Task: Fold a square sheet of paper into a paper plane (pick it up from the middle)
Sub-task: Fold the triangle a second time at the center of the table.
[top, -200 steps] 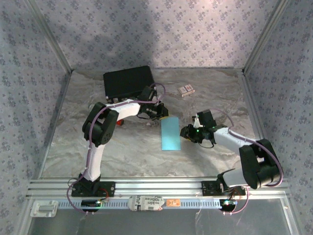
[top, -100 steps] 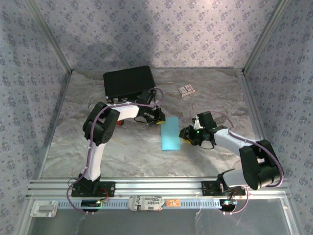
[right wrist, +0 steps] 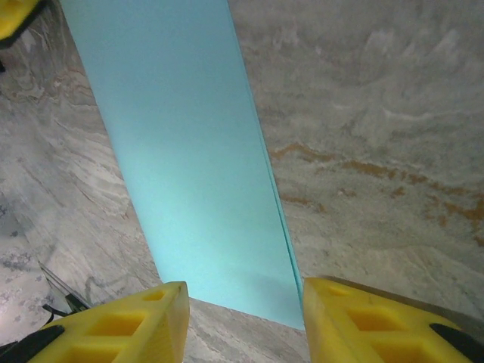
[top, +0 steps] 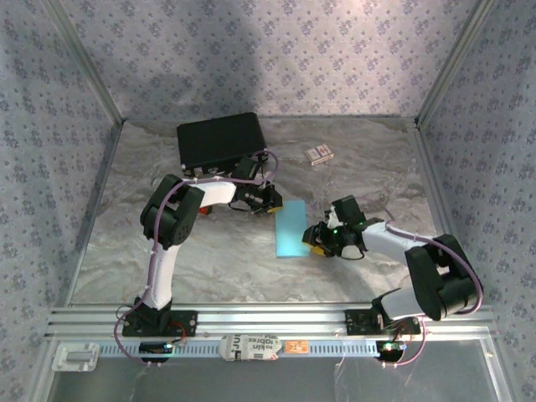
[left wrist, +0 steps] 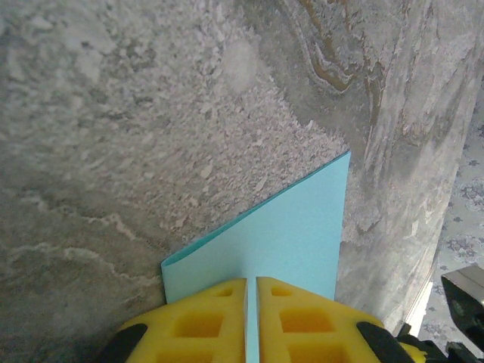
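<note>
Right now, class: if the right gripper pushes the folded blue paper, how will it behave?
Probably floppy and light: the paper is thin, two layers showing at its edge. Pinched by the left gripper, it may buckle rather than slide.

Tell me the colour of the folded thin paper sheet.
Plain light cyan-blue paper sheet; clearest in the right wrist view.

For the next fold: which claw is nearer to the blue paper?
Left. The left claw is shut on the paper's far edge; the right claw is open at its near end.
</note>
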{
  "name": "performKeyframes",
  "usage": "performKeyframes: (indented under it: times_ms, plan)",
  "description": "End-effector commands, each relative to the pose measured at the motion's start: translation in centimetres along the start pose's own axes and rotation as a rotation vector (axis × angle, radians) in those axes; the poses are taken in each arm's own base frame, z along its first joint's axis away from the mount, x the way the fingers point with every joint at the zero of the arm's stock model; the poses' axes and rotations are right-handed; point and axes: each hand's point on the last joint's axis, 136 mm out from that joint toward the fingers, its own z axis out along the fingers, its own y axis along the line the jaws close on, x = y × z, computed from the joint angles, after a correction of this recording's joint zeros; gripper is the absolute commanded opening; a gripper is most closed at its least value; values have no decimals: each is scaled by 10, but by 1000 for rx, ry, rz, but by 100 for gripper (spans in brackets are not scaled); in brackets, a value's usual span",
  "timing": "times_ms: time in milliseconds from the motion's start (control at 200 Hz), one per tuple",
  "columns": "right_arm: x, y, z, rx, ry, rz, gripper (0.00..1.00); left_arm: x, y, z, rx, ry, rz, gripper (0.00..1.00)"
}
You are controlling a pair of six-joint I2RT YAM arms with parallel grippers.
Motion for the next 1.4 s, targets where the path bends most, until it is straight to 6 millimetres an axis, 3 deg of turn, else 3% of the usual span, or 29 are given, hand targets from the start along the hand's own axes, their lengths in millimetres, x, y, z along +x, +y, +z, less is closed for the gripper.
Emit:
performKeyframes:
  times_ms: [0, 635, 1124, 1399]
  plan:
    - [9, -6, 5, 9, 31, 36, 44, 18, 29, 8, -80, 38, -50, 11]
    - [19, -4, 9, 2, 69, 25, 40, 16, 27, 8, -73, 35, -56, 11]
    - [-5, 30, 4, -100, -1, -51, 41, 17, 25, 9, -65, 40, -53, 11]
    - [-26, 40, 9, -144, -12, -57, 42, 15, 19, 9, -50, 44, -43, 11]
